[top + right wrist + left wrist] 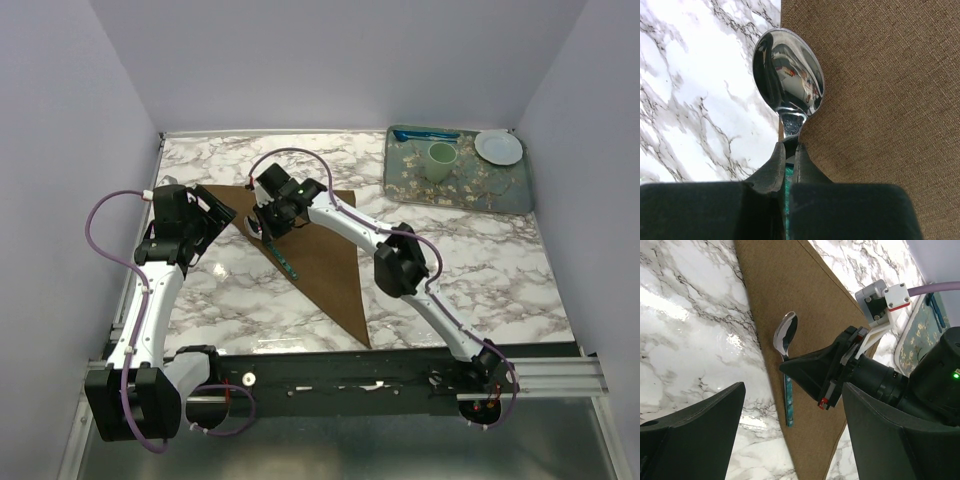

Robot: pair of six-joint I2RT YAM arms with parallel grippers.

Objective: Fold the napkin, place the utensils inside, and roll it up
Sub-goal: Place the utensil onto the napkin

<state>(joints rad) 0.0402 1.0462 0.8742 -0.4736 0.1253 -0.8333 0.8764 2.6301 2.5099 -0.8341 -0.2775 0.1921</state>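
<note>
The brown napkin (322,250) lies folded into a triangle on the marble table, also seen in the left wrist view (790,285) and the right wrist view (880,90). The spoon (284,256) runs along the napkin's left edge, its shiny bowl (786,332) half over the marble and its teal handle (788,407) on the cloth. My right gripper (271,229) is shut on the spoon's neck (791,122), just behind the bowl (788,70). My left gripper (214,214) hovers left of the napkin, open, with nothing between its fingers (695,435).
A patterned tray (470,190) sits at the back right with a green cup (441,160), a white plate (498,147) and a bright blue utensil (425,133). The right arm (400,262) stretches over the napkin's right side.
</note>
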